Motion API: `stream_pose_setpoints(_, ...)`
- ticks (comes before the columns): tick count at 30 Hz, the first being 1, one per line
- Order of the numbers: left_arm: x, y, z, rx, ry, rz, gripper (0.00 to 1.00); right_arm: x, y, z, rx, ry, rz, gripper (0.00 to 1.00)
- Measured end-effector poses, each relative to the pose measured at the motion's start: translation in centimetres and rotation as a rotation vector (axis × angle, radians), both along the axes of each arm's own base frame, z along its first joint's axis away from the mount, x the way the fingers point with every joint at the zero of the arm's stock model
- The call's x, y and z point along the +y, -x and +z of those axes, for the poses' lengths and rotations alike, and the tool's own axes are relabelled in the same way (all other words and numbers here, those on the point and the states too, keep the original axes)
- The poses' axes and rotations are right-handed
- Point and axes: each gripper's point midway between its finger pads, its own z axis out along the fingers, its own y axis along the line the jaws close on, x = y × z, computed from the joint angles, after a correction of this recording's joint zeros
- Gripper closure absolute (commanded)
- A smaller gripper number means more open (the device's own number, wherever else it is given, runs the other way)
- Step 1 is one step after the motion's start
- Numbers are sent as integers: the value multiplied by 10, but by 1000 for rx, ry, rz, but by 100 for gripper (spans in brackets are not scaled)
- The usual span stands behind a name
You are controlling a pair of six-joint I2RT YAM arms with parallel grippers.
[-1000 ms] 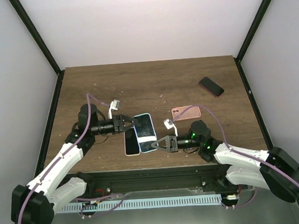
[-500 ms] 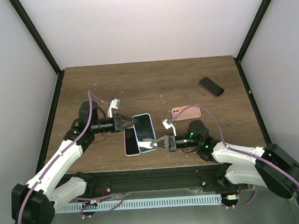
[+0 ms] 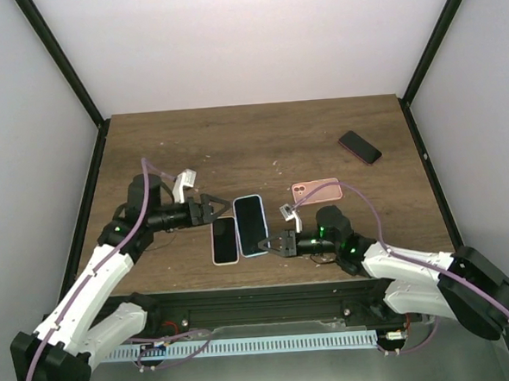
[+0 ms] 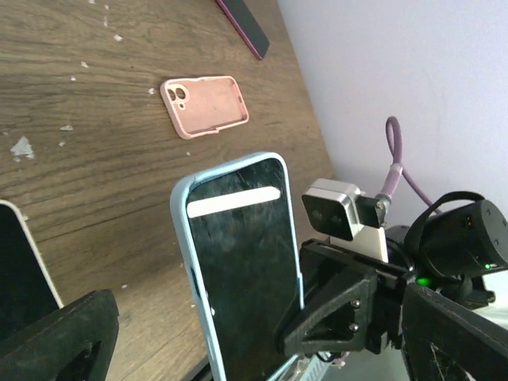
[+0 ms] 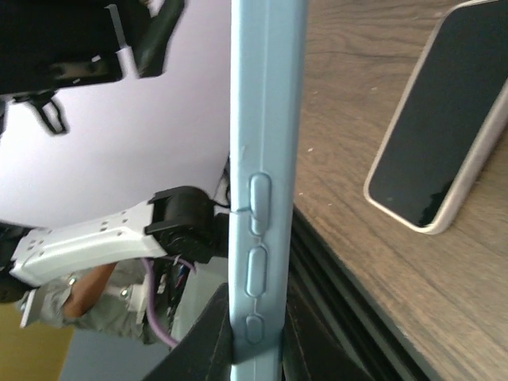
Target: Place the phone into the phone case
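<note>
A phone with a dark screen sits in a light-blue phone case [image 3: 250,224]. My right gripper [image 3: 272,242] is shut on its near end and holds it tilted above the table. In the right wrist view the case's button edge [image 5: 264,159] rises from between that gripper's [image 5: 259,349] fingers. My left gripper [image 3: 214,208] is open just left of the case's far end, not touching it. The left wrist view shows the cased phone [image 4: 238,270] between that gripper's spread fingers [image 4: 59,341].
A second phone [image 3: 224,241] with a cream edge lies flat beside the held one, under the left gripper. An empty pink case [image 3: 317,189] lies right of centre. A dark phone with a red rim [image 3: 359,147] lies at the far right.
My left gripper closed on the blue case's far end, then opened wide and drew back to the left. The right gripper kept its grip and the cased phone shifted slightly right.
</note>
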Motion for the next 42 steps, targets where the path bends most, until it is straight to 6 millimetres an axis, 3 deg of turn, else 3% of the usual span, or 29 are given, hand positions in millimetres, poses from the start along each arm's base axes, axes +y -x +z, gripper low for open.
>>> stream_pose_setpoints(7,14,3,6,-56,-73,48,0,-9,-14,-33,63,122,-105,96)
stream_pose_setpoints(14,23,2,7,-88,-132,73,0,-13,-16,-83,186,259,-139,95)
stream_pose_setpoints(19,27,2,5,-96,-154,83,0,-12,-17,-104,243,300,-150,94)
stream_pose_setpoints(24,29,3,5,-107,-164,86,0,-11,-17,-120,286,321,-151,87)
stream_pose_setpoints(36,31,3,-1,-112,-194,82,0,-18,-22,-126,304,341,-212,52)
stream_pose_setpoints(42,33,3,-5,-120,-221,79,0,-31,-35,-113,236,413,-296,21)
